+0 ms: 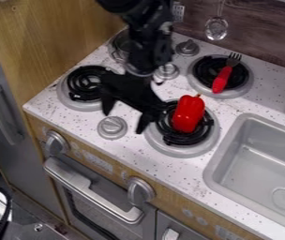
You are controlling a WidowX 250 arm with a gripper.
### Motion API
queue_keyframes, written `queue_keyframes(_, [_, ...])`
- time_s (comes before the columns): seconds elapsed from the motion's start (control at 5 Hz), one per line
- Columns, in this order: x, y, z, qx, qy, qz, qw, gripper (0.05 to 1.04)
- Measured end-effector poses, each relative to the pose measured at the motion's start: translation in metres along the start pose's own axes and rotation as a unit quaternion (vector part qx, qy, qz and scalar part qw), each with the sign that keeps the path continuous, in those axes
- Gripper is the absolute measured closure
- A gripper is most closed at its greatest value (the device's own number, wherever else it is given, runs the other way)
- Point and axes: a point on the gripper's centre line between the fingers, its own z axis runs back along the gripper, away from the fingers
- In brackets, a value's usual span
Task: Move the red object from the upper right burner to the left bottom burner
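The black two-finger gripper [123, 123] hangs over the speckled white counter [128, 152] between the two lower burners, its fingers spread well apart with nothing held between them. One fingertip is near the round grey knob [112, 128] at the stove's front; the other points down beside the lower right burner [170, 150]. The fork with a red handle and dark metal tines [221, 80] lies across the black coil of the upper right burner [246, 85], tines toward the wall, handle toward the front. A glossy red toy bell pepper with a short stem [189, 114] rests on the lower right burner's coil. The lower left burner, a black coil in a silvery ring [78, 104], is to the gripper's left in the camera view. The grey sink [270, 164] is at the right.
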Motion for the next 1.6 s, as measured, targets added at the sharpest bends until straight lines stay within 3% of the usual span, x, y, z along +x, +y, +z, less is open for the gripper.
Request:
queue_keyframes(0.2, [0.031, -0.025, 0.023, -0.022, -0.051, -0.013, 0.9984, 0.087])
queue_keyframes(0.4, [0.069, -0.045, 0.037, -0.070, -0.114, -0.002, 0.9910, 0.087])
queue_keyframes(0.8, [0.126, -0.073, 0.009, -0.071, -0.145, -0.010, 0.9868, 0.087])
queue_keyframes(1.2, [0.166, -0.095, -0.018, -0.075, -0.175, -0.023, 0.9816, 0.087])
queue_keyframes(1.4, [0.179, -0.101, -0.024, -0.066, -0.183, -0.031, 0.9805, 0.087])
queue_keyframes(1.6, [0.180, -0.108, -0.034, -0.073, -0.185, -0.016, 0.9800, 0.087])
